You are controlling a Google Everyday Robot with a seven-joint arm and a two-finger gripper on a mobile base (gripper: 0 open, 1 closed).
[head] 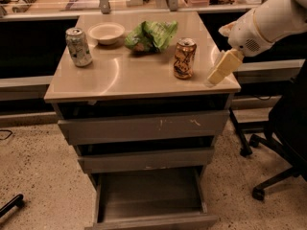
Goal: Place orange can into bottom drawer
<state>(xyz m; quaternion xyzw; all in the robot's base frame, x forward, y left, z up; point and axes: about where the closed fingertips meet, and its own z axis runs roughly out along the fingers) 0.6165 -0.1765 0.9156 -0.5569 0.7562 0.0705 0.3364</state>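
Note:
The orange can (184,58) stands upright on the cabinet top (120,75), right of centre, orange-brown with dark swirls and a silver top. My gripper (216,75) hangs at the cabinet top's right edge, a short way right of the can and apart from it, pointing down and left. It holds nothing. The bottom drawer (151,195) is pulled out at the foot of the cabinet, with nothing in it.
A pale silver-green can (79,47) stands at the top's left. A white bowl (106,33) and a green chip bag (151,35) lie at the back. Two shallower drawers (144,126) sit slightly out above. An office chair (283,138) stands at the right.

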